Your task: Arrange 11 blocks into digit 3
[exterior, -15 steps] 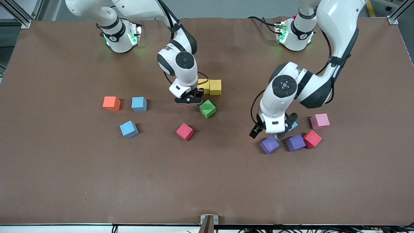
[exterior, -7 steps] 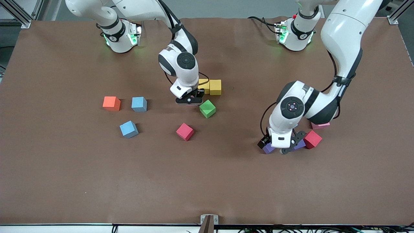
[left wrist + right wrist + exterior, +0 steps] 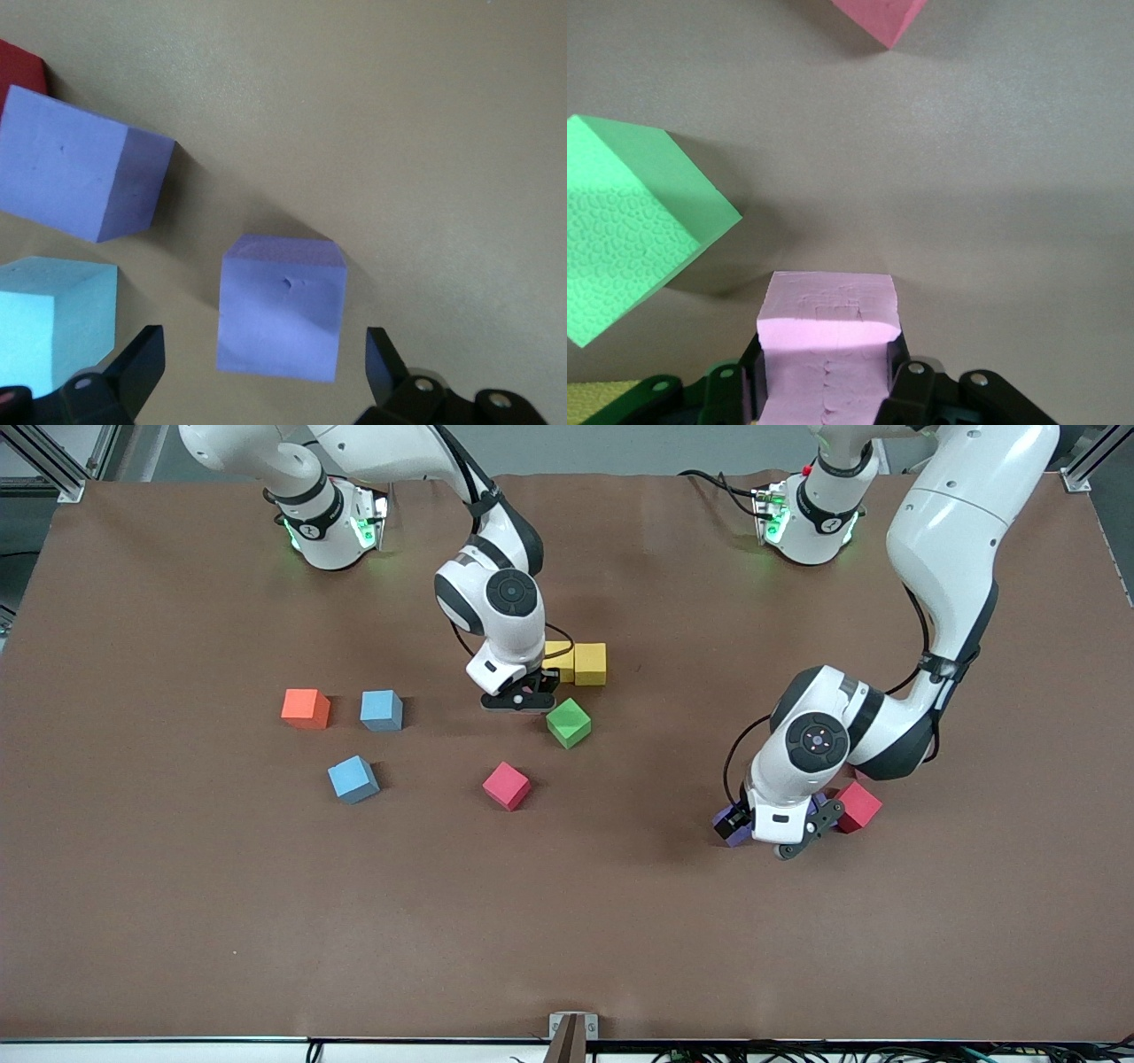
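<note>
- We see the right end effector [image 3: 824,390] pinching a pink block [image 3: 826,341], low over the bench [image 3: 177,921], beside the two yellow blocks [image 3: 578,662]; the green block [image 3: 568,722] sits at its 4 o'clock in the front view
- We see the left end effector [image 3: 266,376] spread wide astride a purple block [image 3: 282,308]; a second purple block [image 3: 80,168] and a red block [image 3: 858,806] lie just beside
- No digit 3 is formed yet
</note>
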Action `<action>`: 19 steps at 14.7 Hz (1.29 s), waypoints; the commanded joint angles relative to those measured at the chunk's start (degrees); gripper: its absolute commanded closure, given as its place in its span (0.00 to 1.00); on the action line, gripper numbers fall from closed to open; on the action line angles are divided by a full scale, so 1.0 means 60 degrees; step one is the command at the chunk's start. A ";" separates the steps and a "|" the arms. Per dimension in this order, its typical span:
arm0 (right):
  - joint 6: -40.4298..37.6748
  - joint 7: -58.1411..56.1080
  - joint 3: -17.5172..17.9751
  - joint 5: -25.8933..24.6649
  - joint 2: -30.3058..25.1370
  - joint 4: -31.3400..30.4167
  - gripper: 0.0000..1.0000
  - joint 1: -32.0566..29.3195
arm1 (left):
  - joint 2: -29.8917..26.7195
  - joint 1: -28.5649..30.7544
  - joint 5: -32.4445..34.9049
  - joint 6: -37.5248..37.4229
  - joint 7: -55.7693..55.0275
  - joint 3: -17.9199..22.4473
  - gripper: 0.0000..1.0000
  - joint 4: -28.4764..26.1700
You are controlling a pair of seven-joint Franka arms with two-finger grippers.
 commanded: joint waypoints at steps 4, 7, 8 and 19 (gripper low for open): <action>-0.0072 0.0417 -0.0036 -0.0155 0.0135 0.0106 1.00 0.0158 | 0.0337 0.0028 0.0212 0.0167 0.0112 -0.0089 0.00 0.0188; -0.0072 0.0461 -0.0036 -0.0155 0.0149 0.0209 1.00 0.0173 | 0.0396 0.0028 0.0212 0.0211 0.0215 -0.0089 0.00 0.0188; -0.0072 0.0461 -0.0036 -0.0155 0.0149 0.0209 1.00 0.0173 | 0.0410 0.0028 0.0212 0.0240 0.0215 -0.0089 0.00 0.0188; -0.0116 0.0124 -0.0036 -0.0184 0.0193 0.0194 0.99 0.0232 | 0.0689 -0.0002 0.0300 0.0241 0.0215 -0.0089 0.00 0.0466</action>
